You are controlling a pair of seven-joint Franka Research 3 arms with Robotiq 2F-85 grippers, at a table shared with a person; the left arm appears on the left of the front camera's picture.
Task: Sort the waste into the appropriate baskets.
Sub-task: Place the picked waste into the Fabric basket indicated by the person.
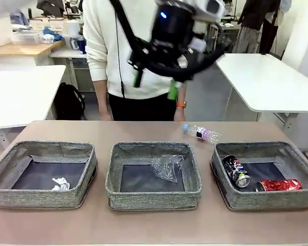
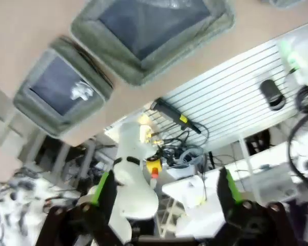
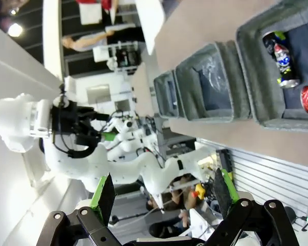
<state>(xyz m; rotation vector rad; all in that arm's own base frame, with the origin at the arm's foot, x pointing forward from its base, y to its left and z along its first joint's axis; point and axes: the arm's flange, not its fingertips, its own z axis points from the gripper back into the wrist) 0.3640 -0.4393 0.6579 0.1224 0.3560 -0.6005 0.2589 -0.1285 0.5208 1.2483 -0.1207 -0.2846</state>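
Clear purple-labelled bottle, blue-capped

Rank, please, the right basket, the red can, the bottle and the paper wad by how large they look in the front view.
1. right basket, by far the largest.
2. red can and bottle: they look much alike, and the bottle lies farther from the camera, so I would not rank them.
3. paper wad, the smallest.
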